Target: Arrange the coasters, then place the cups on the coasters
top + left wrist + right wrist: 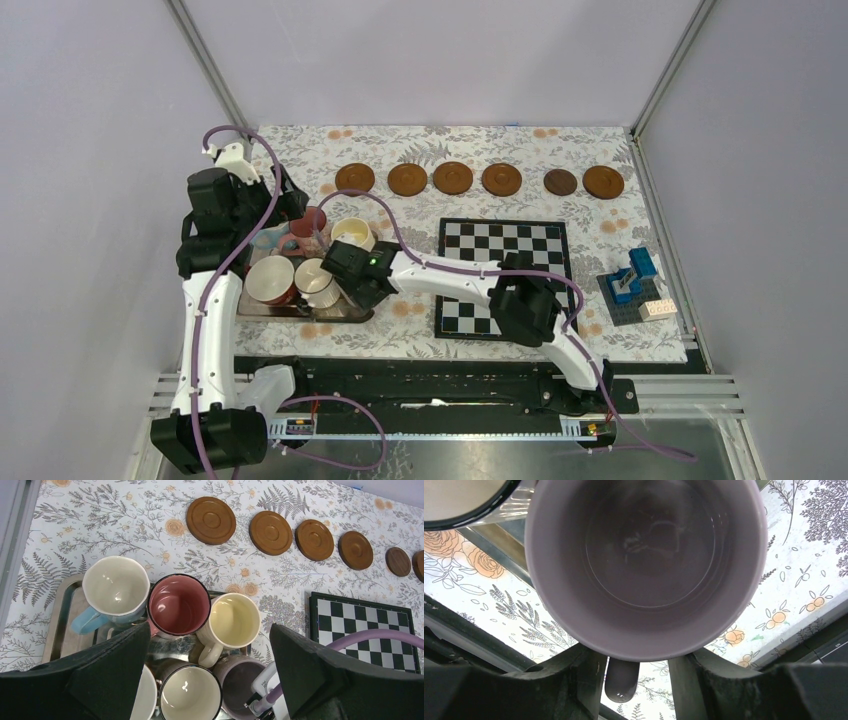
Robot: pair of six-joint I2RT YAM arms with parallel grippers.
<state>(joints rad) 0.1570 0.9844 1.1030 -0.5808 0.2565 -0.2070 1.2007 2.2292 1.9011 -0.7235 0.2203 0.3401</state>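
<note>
6 coasters [453, 178] lie in a row along the far edge of the table [420, 335], all bare. My right gripper [636, 676] straddles the handle of the lilac mug [644, 570] at the near-right corner of the tray [62, 610]; I cannot tell whether the jaws clamp it. My left gripper [210, 652] hangs wide open above the tray. Recommendation: confirm both pads bite, then lift straight up, clear of the other cups [179, 605].

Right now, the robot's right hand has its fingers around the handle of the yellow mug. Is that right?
Not quite: that mug is lilac, not yellow. The right gripper has its fingers around the handle of the lilac mug. The right wrist view shows it.
</note>
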